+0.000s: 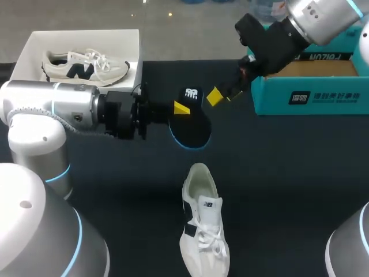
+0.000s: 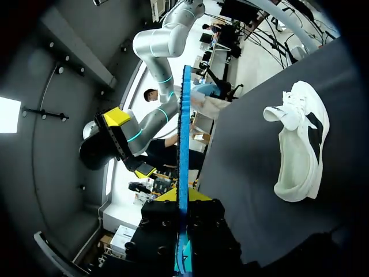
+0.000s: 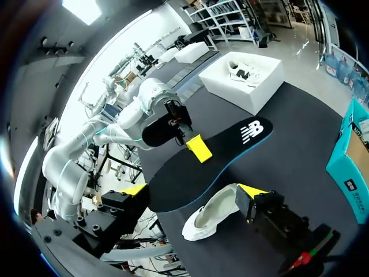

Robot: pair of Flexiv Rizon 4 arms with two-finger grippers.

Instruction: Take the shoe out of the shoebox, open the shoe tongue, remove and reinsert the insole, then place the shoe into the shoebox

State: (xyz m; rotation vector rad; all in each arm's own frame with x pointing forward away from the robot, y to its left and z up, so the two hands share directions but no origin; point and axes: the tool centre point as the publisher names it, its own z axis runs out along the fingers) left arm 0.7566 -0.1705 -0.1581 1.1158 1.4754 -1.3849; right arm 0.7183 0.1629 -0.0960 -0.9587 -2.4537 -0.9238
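Note:
My left gripper (image 1: 183, 109) is shut on the black insole (image 1: 191, 124) with a blue rim, holding it flat above the table's middle. In the left wrist view the insole (image 2: 183, 133) shows edge-on between the gripper's (image 2: 180, 196) yellow tips. My right gripper (image 1: 221, 95) hangs open just right of the insole's logo end, touching nothing. In the right wrist view its fingers (image 3: 251, 193) stand wide apart, with the insole (image 3: 213, 167) ahead of them. The white shoe (image 1: 202, 228) lies on the table near the front edge, opening toward the insole. The teal shoebox (image 1: 311, 95) stands at the back right.
A white open box (image 1: 134, 40) at the back left holds a second white shoe (image 1: 83, 68) with a dark logo. The dark table (image 1: 288, 167) is bare between the shoe and the teal shoebox.

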